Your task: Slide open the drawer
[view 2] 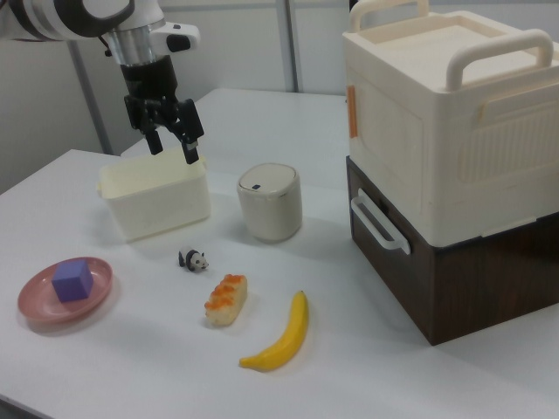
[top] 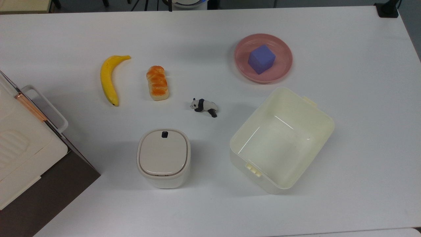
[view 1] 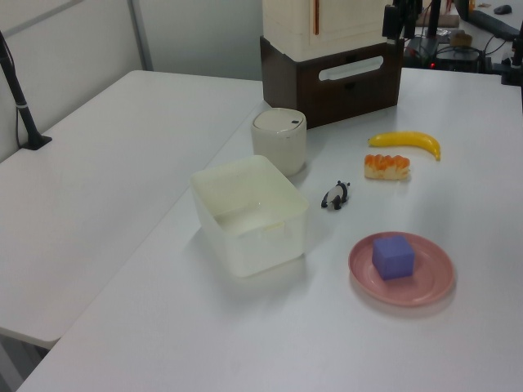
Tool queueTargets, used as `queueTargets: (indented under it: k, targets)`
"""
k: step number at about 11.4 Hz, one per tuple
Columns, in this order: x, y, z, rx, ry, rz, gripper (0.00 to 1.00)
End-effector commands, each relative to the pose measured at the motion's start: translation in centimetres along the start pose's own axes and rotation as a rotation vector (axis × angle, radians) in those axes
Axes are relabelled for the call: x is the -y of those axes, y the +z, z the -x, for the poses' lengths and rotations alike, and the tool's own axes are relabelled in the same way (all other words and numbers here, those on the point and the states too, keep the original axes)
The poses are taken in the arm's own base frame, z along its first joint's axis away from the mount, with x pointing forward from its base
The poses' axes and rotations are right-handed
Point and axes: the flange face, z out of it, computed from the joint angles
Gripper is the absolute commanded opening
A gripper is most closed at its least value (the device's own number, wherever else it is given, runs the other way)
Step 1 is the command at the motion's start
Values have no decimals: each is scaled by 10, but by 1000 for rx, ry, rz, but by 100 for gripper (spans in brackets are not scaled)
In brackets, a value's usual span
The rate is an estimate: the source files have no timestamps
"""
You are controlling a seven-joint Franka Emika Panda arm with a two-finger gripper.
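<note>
Overhead, parted tool [view 2: 170, 147], well apart from shut drawer [view 2: 410, 262].

White table [top: 361, 131] with banana [top: 109, 79], panda [top: 204, 106]

Dark matt wood drawer [view 2: 454, 279], glossy cream plastic tub [top: 283, 138], smooth white table [top: 204, 39]

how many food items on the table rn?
2. The banana lies nearest the drawer; the bread roll lies between it and the panda figure in the top view. None looks hidden.
</note>
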Motion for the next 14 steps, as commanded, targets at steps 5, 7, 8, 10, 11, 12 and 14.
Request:
queueTargets:
  k: [5, 7, 8, 10, 11, 12, 14]
  targets:
    - [13, 12, 6, 67, -51, -13, 100]
    - [9, 12, 6, 72, -45, -13, 100]
    - [8, 12, 6, 72, -44, -13, 100]
    - [0, 10, 5, 68, -40, -14, 100]
    - [0, 12, 5, 73, -44, -12, 100]
    - [0, 12, 5, 73, -44, -12, 100]
    - [-3, 14, 4, 76, -39, -12, 100]
